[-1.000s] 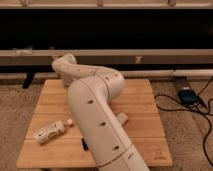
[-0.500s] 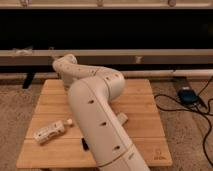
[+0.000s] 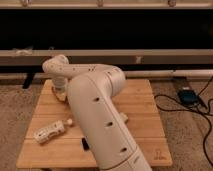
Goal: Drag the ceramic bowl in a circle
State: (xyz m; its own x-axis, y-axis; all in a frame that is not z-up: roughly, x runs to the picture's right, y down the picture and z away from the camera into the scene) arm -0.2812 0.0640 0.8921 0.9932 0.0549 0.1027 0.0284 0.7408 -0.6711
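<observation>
My white arm (image 3: 100,120) reaches from the front across the wooden table (image 3: 140,100) and bends back to the far left corner. The gripper (image 3: 60,86) points down there, under the wrist. The ceramic bowl (image 3: 61,95) shows only as a small orange-tan patch right below the gripper, near the table's far left edge. The rest of it is hidden by the wrist and the arm. I cannot tell whether the gripper touches it.
A white bottle (image 3: 50,131) lies on its side at the front left of the table. A small dark oblong object (image 3: 85,145) lies next to the arm near the front edge. A blue box (image 3: 187,96) with black cables lies on the carpet at the right.
</observation>
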